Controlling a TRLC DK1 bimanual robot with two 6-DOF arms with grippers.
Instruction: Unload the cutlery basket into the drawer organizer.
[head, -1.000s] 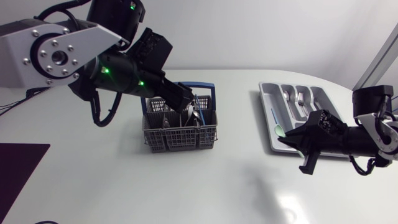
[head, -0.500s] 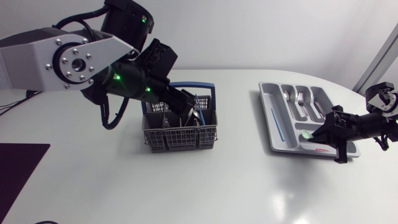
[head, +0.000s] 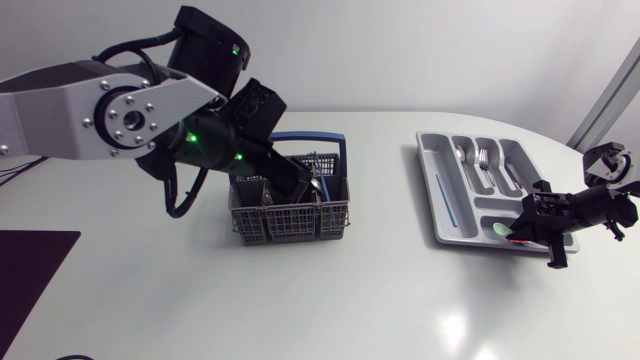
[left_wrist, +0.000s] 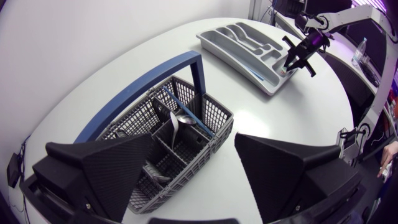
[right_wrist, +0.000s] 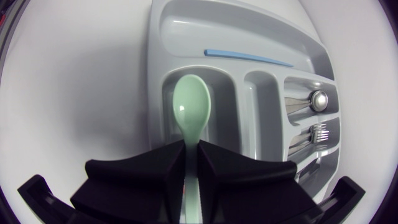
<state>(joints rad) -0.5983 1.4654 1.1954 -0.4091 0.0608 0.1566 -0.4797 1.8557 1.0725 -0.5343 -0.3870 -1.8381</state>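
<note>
The grey mesh cutlery basket (head: 290, 222) with a blue handle stands mid-table, several metal pieces (left_wrist: 180, 121) upright in it. My left gripper (head: 300, 180) hangs open just above the basket (left_wrist: 211, 115), one finger on each side of it, holding nothing. The grey drawer organizer (head: 521, 160) lies at the right. My right gripper (head: 528, 226) is shut on the handle of a pale green spoon (right_wrist: 191, 109), whose bowl lies in a short compartment at the end of the organizer (right_wrist: 186, 37) nearest the gripper.
A long blue utensil (right_wrist: 249, 57) lies in the organizer's long side slot. Metal spoons (right_wrist: 311, 99) and forks (right_wrist: 314, 134) fill two other slots. White tabletop lies open between basket and organizer. A dark mat (head: 30, 270) sits at the front left corner.
My right arm has drawn back to the right, bringing the green spoon from beside the organizer's left rim into its short end compartment. My left arm has settled slightly closer over the basket.
</note>
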